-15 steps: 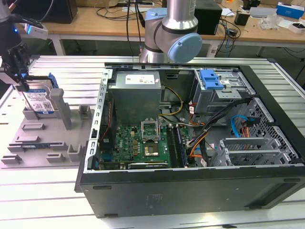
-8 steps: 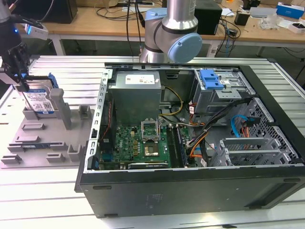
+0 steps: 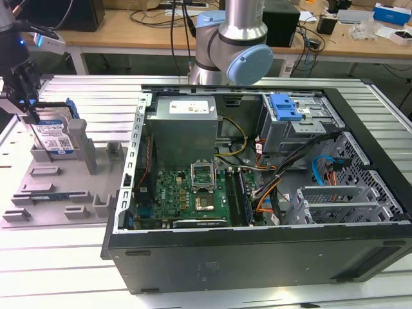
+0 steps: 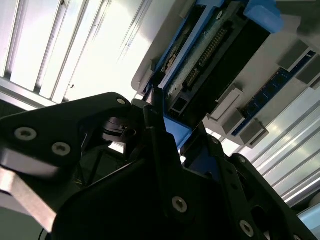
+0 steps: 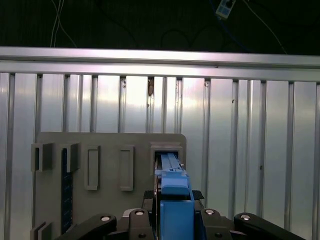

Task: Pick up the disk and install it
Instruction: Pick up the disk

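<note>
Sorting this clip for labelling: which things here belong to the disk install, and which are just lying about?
Job: disk, standing in the grey holder; gripper at the disk; open PC case.
Lying about: cables and a blue box on the desk behind.

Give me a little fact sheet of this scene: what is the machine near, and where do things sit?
Disk: silver rectangular hard drive with blue plastic bracket, standing on edge in a grey plastic holder
End effector: at the exterior view's left, right at the disk's top edge
Case: open black metal computer case, on the holder's right in the exterior view
Installed: no, disk outside the case
</note>
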Controlling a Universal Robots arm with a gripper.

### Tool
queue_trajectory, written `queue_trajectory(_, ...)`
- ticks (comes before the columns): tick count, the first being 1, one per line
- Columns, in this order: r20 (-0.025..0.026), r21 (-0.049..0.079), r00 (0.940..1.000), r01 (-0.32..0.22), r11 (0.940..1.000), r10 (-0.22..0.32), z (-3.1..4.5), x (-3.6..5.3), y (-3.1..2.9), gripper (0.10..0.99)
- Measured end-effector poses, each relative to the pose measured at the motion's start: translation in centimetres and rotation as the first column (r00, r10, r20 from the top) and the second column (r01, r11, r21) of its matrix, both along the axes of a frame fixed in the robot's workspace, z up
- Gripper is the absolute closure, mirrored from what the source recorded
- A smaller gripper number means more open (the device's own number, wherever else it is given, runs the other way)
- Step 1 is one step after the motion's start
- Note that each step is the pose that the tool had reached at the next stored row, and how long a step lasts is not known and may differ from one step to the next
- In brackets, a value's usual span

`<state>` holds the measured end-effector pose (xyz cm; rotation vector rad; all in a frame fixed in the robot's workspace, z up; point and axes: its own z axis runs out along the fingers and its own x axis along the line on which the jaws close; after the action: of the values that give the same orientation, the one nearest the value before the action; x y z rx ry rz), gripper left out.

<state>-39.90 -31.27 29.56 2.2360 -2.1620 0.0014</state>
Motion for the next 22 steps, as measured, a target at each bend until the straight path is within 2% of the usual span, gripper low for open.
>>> queue_trajectory(6,0.0007,0.000,1.0000,0.000,1.0000,0.000,0.10,0.00,0.00,0.718)
queue_trajectory(13,0.0006,0.001,1.0000,0.000,1.0000,0.000,1.41,0.00,0.00,0.718)
queue_trajectory(14,0.0009,0.002,1.0000,0.000,1.0000,0.000,1.92,0.00,0.00,0.718)
queue_trajectory(19,0.0026,0.006,1.0000,0.000,1.0000,0.000,3.38,0.00,0.00,0.718)
queue_trajectory(22,0.0039,0.009,1.0000,-0.001,1.0000,0.001,4.83,0.00,0.00,0.718)
